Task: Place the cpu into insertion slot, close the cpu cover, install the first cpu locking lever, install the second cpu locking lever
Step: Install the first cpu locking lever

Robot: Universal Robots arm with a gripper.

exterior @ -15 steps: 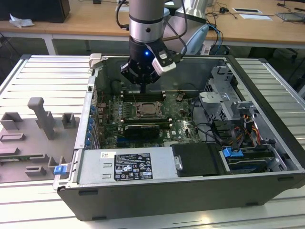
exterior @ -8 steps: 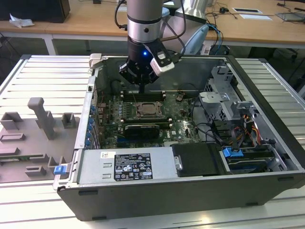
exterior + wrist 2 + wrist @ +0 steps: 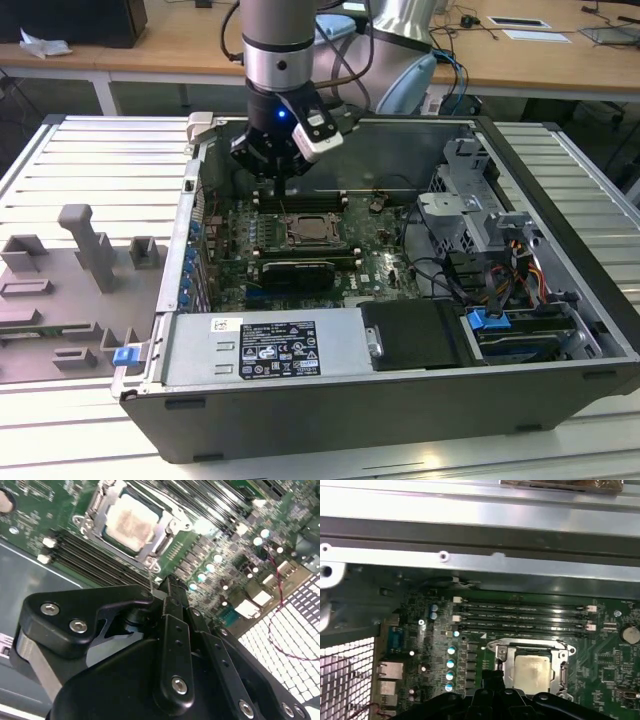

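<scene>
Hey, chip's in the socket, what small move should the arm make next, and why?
Probably ease the gripper down onto the thin lever standing upright by the insertion slot; the cpu sits inside, the cpu cover lies flat around it, and that lever looks unlatched.

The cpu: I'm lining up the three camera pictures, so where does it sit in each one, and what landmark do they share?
Exterior view: cpu at the middle of the green board, between the two banks of memory slots.
Second wrist view: cpu, a pale square inside a metal frame, with memory slots alongside.
First wrist view: cpu in the same frame, next to the memory slots.
Shared landmark: the long black memory slots.
</scene>
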